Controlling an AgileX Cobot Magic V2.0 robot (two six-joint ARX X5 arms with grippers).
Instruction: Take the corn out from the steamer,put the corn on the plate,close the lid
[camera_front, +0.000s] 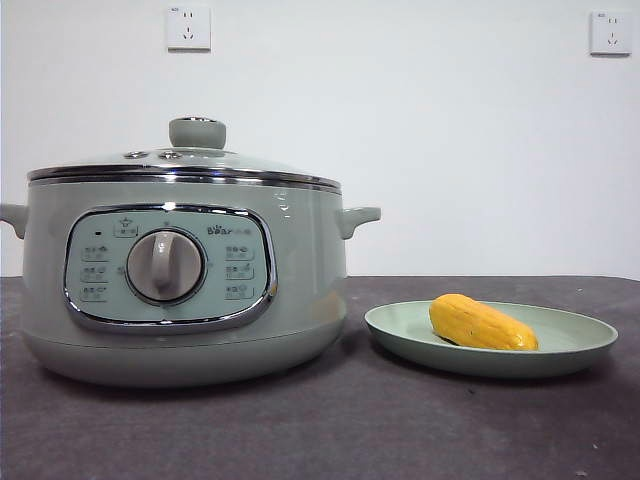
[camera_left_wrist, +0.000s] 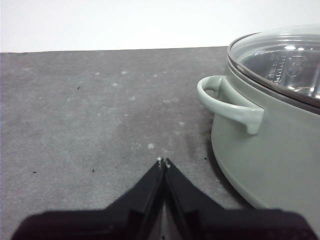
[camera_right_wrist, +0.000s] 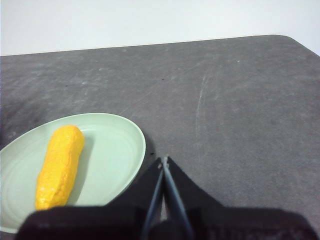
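On the dark table (camera_front: 330, 430), your corn (camera_front: 482, 323) lies lengthwise on the plate (camera_front: 590, 340) at lower right; lid (camera_front: 190, 160) sits on steamer (camera_front: 185, 290). Left pincer (camera_left_wrist: 162, 162) and right pincer (camera_right_wrist: 163, 161) are both closed, empty.

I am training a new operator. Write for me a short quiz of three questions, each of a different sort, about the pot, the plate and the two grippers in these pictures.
1. True or false: the lid sits closed on the steamer.
2. Where does the corn lie? A) inside the steamer B) on the plate C) on the bare table
3. Fill in: the left gripper and the right gripper both have their jaws ____ and hold nothing.

Key: 1 true; 2 B; 3 shut.
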